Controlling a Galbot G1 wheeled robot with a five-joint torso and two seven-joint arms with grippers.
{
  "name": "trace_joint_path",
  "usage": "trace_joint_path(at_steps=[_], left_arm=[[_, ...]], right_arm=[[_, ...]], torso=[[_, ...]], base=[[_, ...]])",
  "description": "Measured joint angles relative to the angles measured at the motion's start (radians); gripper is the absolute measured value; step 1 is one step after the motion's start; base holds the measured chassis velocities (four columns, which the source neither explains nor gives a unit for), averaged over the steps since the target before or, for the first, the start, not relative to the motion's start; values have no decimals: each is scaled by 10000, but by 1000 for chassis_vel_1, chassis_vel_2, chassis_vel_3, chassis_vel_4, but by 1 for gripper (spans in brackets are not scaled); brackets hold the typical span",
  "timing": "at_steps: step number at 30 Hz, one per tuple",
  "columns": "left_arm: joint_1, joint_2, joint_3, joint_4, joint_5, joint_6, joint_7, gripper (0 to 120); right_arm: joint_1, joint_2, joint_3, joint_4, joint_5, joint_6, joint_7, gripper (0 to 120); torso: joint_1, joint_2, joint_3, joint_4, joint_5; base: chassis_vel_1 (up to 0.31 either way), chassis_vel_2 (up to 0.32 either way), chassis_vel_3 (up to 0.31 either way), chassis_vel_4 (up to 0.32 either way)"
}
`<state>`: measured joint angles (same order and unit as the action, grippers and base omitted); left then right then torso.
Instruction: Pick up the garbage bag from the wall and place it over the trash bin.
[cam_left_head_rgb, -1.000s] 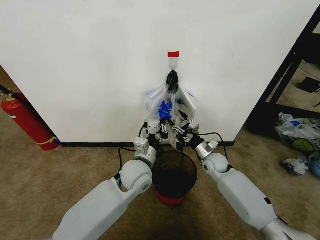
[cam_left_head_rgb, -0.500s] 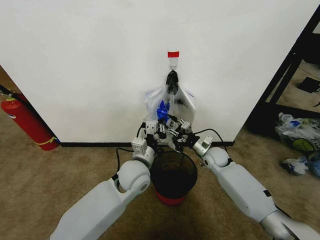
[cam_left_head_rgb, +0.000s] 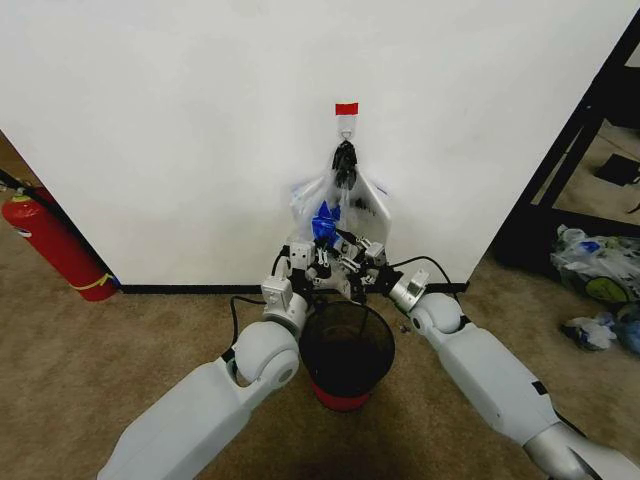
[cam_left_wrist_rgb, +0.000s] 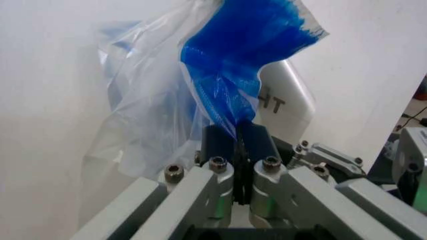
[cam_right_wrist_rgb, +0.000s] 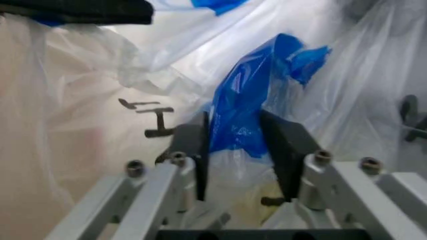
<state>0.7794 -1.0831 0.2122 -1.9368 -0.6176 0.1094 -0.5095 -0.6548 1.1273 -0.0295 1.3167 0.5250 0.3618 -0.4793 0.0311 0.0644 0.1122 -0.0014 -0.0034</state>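
Observation:
The garbage bag (cam_left_head_rgb: 340, 205), translucent white with blue handle loops, hangs on the wall (cam_left_head_rgb: 180, 130) from a hook under red tape (cam_left_head_rgb: 346, 108), bunched by a black knot. In the left wrist view my left gripper (cam_left_wrist_rgb: 239, 145) is shut on a blue handle loop (cam_left_wrist_rgb: 233, 60). My right gripper (cam_right_wrist_rgb: 237, 150) is open, its fingers (cam_right_wrist_rgb: 193, 145) on either side of another blue loop (cam_right_wrist_rgb: 240, 120). In the head view both grippers meet at the bag's lower edge, left gripper (cam_left_head_rgb: 316, 258) beside right gripper (cam_left_head_rgb: 350, 256), just above the black mesh trash bin (cam_left_head_rgb: 348, 350).
A red fire extinguisher (cam_left_head_rgb: 50, 245) leans at the wall's left end. A black shelf frame (cam_left_head_rgb: 570, 150) stands to the right, with stuffed plastic bags (cam_left_head_rgb: 600, 265) on the carpet beside it. A black baseboard (cam_left_head_rgb: 190, 289) runs along the wall.
My right arm has moved slightly, its gripper closing at the bag beside the left one. The left gripper has moved slightly at the same height.

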Motion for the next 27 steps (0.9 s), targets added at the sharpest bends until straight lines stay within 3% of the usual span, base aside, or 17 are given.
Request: trace_joint_path(at_steps=[6,18,23,27], left_arm=[[88,51,-89,-110,9,27,4,0],[322,125,-418,-293,62,-22,101,0],[659,174,-833,-670,22,-157,249,0],[1295,129,-1404,-1147,11,-211,379,0]], right_arm=[[-33,-141,86,17,-41,-215,6,1],[-503,-376,687,741,814,142,-264,0],[-1411,-566,1170,2100,2124,440,20,0],[-3014,-904,1717,3729,2805,507,584,0]], torso=[[0,0,0,-1,0],[0,0,0,0,1],[0,0,0,2,1],[-2,0,-2,-4,4]], base=[[0,0,0,0],[0,0,0,0],[0,0,0,0],[0,0,0,0]])
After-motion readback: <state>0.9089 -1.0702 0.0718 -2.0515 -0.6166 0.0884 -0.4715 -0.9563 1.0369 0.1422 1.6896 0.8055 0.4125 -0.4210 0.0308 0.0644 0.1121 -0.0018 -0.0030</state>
